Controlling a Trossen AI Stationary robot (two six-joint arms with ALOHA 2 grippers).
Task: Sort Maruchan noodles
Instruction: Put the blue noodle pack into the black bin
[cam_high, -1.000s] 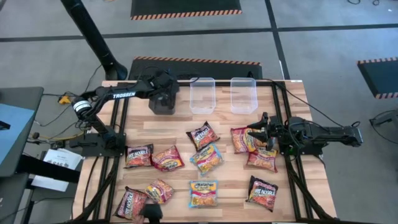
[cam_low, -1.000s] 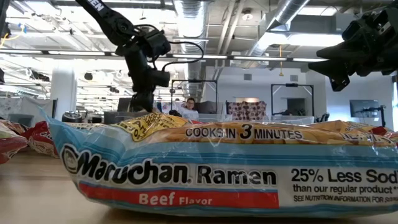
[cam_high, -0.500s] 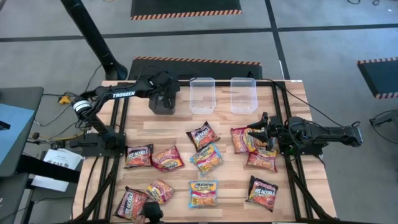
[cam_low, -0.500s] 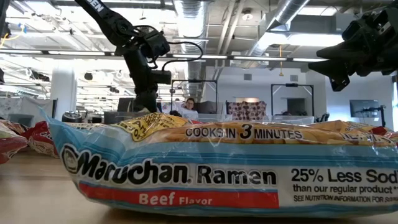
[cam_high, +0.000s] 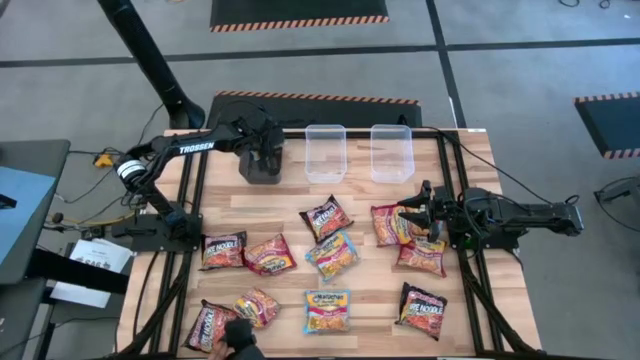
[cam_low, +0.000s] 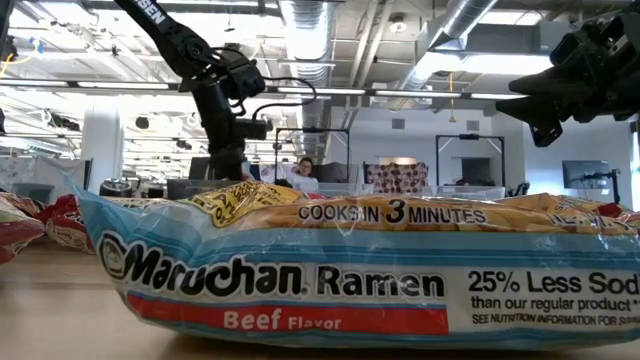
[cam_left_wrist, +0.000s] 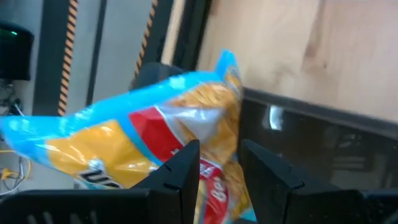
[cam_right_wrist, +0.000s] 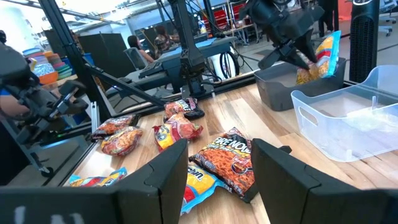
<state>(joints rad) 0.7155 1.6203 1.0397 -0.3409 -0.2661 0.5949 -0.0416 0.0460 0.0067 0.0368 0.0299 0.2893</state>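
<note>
At the bench's far left, the left tool (cam_left_wrist: 219, 163) hangs over the black bin (cam_high: 260, 165), pinching a light blue/yellow packet (cam_left_wrist: 149, 134) by one edge. If that thin pinch slips or releases off-centre, the packet could catch the rim and fall outside. The left arm (cam_high: 185, 150) reads "TROSSEN". The other Maruchan noodles (cam_high: 330, 250) lie scattered mid-bench; the nearest (cam_low: 330, 275) says "Maruchan Ramen, Beef Flavor, Cooks in 3 Minutes". At the right, the right tool (cam_right_wrist: 219, 163) waits, spread and empty, above the packets.
</note>
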